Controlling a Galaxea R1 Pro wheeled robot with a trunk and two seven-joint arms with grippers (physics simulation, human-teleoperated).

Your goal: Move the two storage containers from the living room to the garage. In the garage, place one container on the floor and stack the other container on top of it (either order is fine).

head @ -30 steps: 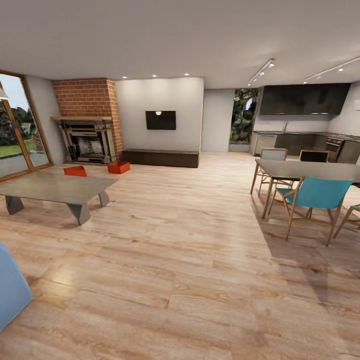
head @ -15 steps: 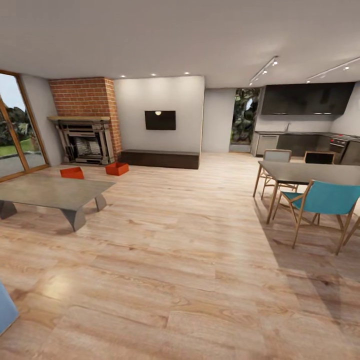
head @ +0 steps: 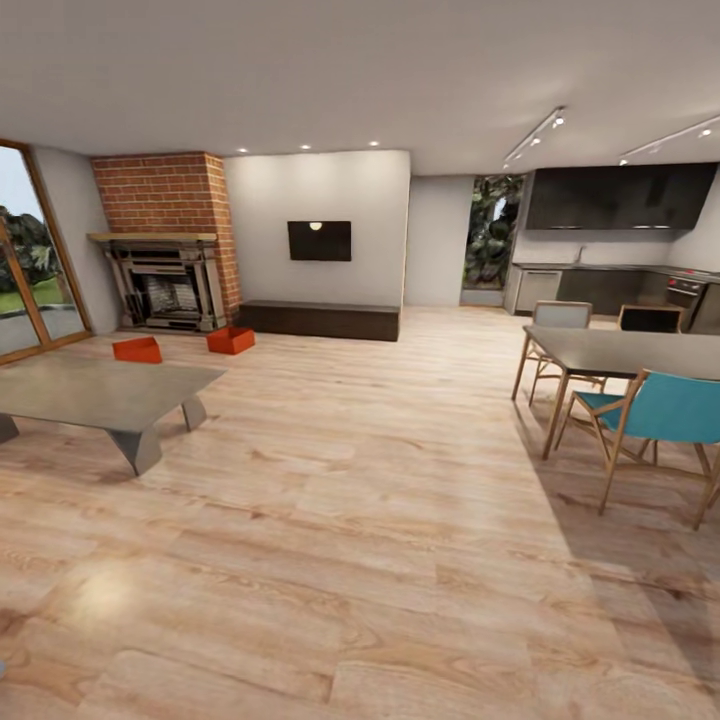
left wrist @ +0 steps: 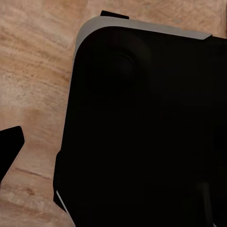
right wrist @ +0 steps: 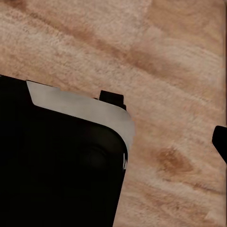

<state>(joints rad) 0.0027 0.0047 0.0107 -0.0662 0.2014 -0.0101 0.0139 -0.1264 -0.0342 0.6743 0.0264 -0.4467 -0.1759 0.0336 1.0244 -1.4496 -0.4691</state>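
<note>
the robot is in the living room, on the light wood floor (head: 380,520), and both boxes are far away from it. the two storage containers sit on that floor at the far left, in front of the brick fireplace (head: 165,240). one container (head: 137,349) is just past the far edge of the low grey table (head: 100,392). the other container (head: 230,340) is a bit to the right of it, near the long dark bench (head: 320,319).

what could go wrong? the low grey table sits between the robot and the left box, so the robot could bump its corner if it drives straight at that box. on the right, the dining table (head: 625,350) and the blue chair (head: 655,410) stick out, so a wide turn could clip them. the boxes are low and open, with thin walls, so a bad pinch could tip one over.

the wrist views look down at wood floor and the robot's own dark base (left wrist: 142,127). a small dark tip (left wrist: 10,146) pokes in at the edge of the left wrist view. i cannot tell if either claw is spread or pressed together. nothing seems to be held.
</note>
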